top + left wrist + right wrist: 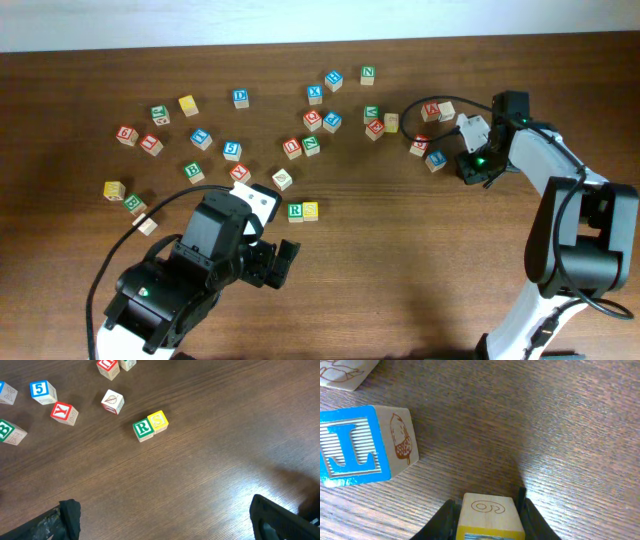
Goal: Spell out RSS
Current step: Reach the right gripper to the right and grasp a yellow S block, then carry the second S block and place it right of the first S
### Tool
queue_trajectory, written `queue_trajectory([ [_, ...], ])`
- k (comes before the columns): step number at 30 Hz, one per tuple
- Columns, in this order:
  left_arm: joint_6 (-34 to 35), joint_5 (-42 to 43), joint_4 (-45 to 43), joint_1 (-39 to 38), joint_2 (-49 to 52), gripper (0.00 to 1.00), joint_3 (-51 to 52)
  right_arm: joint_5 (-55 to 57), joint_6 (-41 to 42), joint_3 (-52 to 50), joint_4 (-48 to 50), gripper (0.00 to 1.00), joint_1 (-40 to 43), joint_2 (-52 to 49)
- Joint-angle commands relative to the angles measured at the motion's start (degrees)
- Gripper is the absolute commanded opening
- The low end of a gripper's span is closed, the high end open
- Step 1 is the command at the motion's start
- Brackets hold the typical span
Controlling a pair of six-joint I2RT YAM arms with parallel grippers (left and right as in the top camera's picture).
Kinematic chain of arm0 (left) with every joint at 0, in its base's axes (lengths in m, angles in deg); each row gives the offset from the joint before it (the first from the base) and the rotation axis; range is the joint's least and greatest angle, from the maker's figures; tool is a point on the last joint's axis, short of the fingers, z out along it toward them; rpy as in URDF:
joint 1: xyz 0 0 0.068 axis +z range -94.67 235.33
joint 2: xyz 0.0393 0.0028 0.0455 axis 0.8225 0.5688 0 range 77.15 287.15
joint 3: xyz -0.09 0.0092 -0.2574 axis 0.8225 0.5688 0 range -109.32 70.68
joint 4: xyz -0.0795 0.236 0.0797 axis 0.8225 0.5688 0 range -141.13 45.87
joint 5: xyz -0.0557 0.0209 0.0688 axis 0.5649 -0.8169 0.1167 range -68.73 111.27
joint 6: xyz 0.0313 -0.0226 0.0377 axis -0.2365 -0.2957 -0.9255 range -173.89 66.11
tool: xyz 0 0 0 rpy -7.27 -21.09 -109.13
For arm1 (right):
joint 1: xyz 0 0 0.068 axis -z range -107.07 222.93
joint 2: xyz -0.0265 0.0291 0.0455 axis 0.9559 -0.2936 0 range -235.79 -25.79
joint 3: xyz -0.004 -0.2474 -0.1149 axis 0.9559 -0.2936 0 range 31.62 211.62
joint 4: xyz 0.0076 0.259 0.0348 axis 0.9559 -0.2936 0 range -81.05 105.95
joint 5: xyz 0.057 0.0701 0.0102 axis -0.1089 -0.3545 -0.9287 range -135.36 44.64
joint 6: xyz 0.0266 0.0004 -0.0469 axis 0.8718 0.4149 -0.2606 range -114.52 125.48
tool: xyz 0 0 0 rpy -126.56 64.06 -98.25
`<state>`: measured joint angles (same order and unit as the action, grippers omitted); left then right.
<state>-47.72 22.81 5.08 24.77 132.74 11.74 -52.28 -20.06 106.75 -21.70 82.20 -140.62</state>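
The green R cube and a yellow S cube, both square wooden blocks, sit touching on the grained wooden table. The left gripper is spread wide nearby. The right gripper pinches a pale wooden cube with a blue edge, possibly the second S.

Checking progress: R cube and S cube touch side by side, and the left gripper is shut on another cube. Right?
No: the right gripper is shut on that blue-edged cube, as the right wrist view shows; the left gripper is open. The R cube and S cube do touch.
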Motion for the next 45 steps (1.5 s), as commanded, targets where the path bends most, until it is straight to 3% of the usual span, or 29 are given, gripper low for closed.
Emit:
queue_trajectory([
  [1,-0.9,0.4,-0.1,0.1,-0.2,0.99,0.0,-0.4,3.9,0.9,-0.6,0.23,-0.3,-0.8],
  [7,-0.9,0.4,-0.1,0.1,-0.2,0.99,0.0,-8.7,9.6,2.5,-3.3,0.19,-0.3,-0.2],
  [12,-0.9,0.4,-0.1,0.1,-0.2,0.99,0.0,-10.9,12.6,14.6,-18.3,0.14,-2.4,0.2],
  [15,-0.9,0.4,-0.1,0.1,-0.2,0.99,0.0,-10.5,14.3,20.1,-23.2,0.14,-9.7,0.4],
  [20,-0.9,0.4,-0.1,0.1,-0.2,0.99,0.0,-8.5,24.9,20.8,-18.2,0.14,-24.8,0.3],
  [25,-0.9,0.4,-0.1,0.1,-0.2,0.99,0.0,9.9,44.1,18.8,-14.1,0.14,-38.7,-0.5],
  [28,-0.9,0.4,-0.1,0.1,-0.2,1.0,0.0,16.7,53.2,16.1,-13.3,0.14,-42.8,-1.2],
  [31,-0.9,0.4,-0.1,0.1,-0.2,0.99,0.0,16.6,58.9,12.9,-12.0,0.11,-43.5,-1.2],
  [45,-0.9,0.4,-0.1,0.1,-0.2,1.0,0.0,14.5,60.6,5.7,-5.2,0.1,-48.2,-3.1],
])
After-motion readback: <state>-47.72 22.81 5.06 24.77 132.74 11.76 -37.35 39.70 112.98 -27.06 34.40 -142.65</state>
